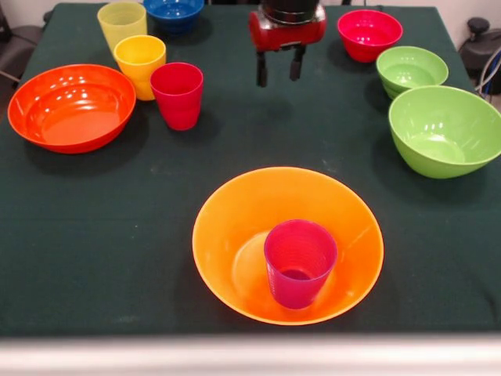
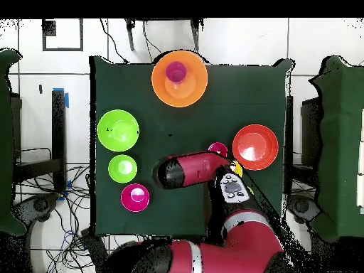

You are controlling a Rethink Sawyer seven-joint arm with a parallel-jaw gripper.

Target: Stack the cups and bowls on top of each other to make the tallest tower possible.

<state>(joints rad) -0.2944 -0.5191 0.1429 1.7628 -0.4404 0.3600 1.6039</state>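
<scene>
The gripper hangs above the table's green cloth with its two black fingers spread and nothing between them. In the front view, the big orange bowl sits at the near middle with the purple cup standing upright inside it (the only stacking so far). At the left lies the orange-red bowl; just beside it cluster the red cup, the yellow cup and the pale cup, each upright on the cloth. The blue bowl rests near the far edge. On the right stand the red bowl, the small green bowl and, touching or nearly touching it, the large green bowl. From overhead, the arm covers most of the cup cluster.
</scene>
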